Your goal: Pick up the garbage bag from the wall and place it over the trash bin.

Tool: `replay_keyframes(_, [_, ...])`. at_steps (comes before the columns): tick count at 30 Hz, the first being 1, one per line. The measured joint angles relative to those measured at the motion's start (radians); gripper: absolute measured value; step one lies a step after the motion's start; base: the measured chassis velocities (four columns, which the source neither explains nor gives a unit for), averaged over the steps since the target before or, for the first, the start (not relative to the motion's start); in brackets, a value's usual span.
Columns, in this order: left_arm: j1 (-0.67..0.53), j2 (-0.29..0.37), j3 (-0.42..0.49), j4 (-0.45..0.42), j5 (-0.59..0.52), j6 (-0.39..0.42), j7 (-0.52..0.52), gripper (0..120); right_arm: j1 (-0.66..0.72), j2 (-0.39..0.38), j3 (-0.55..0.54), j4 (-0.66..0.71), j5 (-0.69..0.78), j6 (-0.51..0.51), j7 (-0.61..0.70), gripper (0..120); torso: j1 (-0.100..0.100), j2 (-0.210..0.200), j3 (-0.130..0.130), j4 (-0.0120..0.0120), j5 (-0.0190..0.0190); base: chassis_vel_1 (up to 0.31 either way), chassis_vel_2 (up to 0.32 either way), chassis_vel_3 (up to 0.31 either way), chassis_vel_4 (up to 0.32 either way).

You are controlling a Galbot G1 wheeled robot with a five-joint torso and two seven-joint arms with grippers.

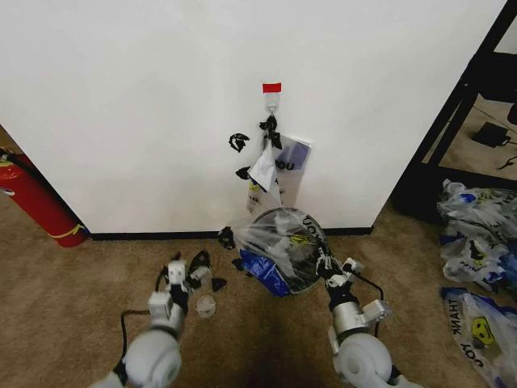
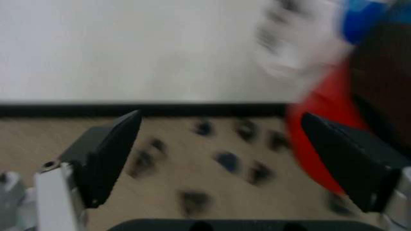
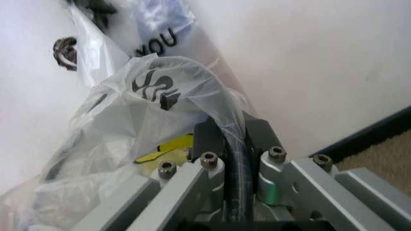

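The see-through garbage bag point(image 1: 284, 242), with blue patches point(image 1: 279, 283) and dark print, lies draped across the trash bin at the foot of the white wall point(image 1: 121, 97). My right gripper point(image 1: 325, 263) is at the bin's right side. Its fingers point(image 3: 209, 139) are shut on the garbage bag point(image 3: 160, 101) and a dark rim point(image 3: 235, 161) under it. My left gripper point(image 1: 194, 271) hovers low over the carpet left of the bin, open with nothing between its fingers point(image 2: 109, 154). The bin's red base point(image 2: 314, 130) shows beside them.
More whitish bags point(image 1: 271, 170) hang from the hook point(image 1: 272, 103) under a red tape strip point(image 1: 271, 87). A red fire extinguisher point(image 1: 36, 202) stands at the left wall. A black shelf frame point(image 1: 452, 121) and heaped printed bags point(image 1: 481, 234) fill the right.
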State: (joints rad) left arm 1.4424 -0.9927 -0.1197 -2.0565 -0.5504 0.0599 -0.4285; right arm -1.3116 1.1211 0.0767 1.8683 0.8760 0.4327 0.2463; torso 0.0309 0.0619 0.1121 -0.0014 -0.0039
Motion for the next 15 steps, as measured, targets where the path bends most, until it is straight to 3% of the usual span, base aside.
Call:
replay_keyframes(2, [0.048, -0.002, 0.017, -0.07, -0.054, 0.003, 0.042, 100, 0.005, 0.009, -0.004, -0.009, -0.019, 0.02, 0.001, 1, 0.0, 0.0, 0.0, -0.0001, 0.0002, 0.0, 0.0, 0.0, 0.0])
replay_keyframes(8, [0.121, -0.022, 0.055, -0.17, -0.078, -0.01, 0.128, 100, 0.005, 0.013, -0.007, -0.01, -0.04, 0.024, 0.0, 1, 0.0, 0.0, 0.0, 0.0001, 0.0003, 0.0, 0.0, 0.0, 0.0])
replay_keyframes(15, [0.091, -0.063, 0.081, -0.165, -0.075, -0.026, 0.184, 94, 0.005, 0.014, -0.014, -0.005, -0.051, 0.022, -0.004, 1, 0.0, 0.0, 0.0, -0.0002, 0.0001, 0.0, 0.0, 0.0, 0.0])
